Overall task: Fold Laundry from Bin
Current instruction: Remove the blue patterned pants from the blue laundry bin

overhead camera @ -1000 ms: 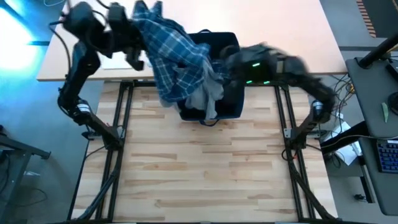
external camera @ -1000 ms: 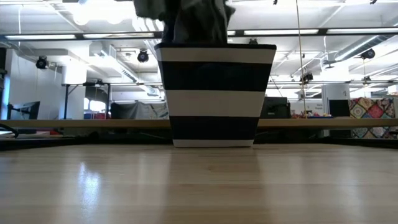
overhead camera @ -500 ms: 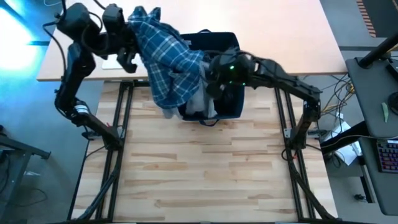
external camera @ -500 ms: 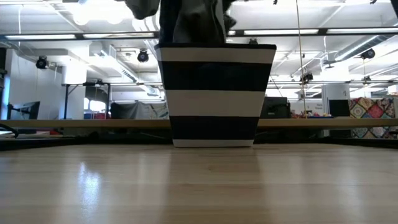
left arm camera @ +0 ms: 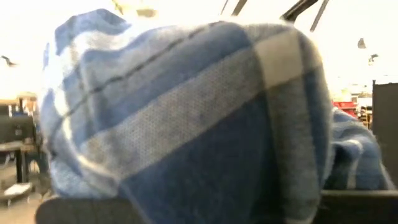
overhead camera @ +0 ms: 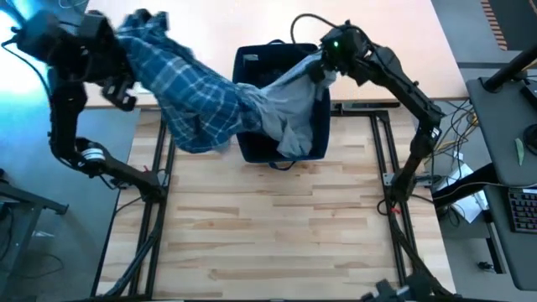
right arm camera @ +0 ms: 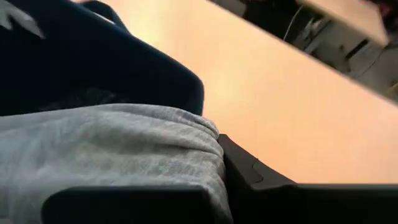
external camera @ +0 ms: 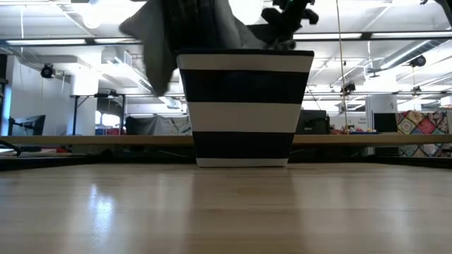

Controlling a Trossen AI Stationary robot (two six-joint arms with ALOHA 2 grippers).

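right tool (overhead camera: 323,71) gripping grey T-shirt (overhead camera: 289,105), over bin (overhead camera: 252,63)

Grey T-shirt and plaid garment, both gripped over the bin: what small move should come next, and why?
Probably draw the right gripper further up and away. It is shut on the grey T-shirt, whose lower part hangs into the bin and meets the plaid garment, held off to the side by the left gripper. More separation should pull the two apart.
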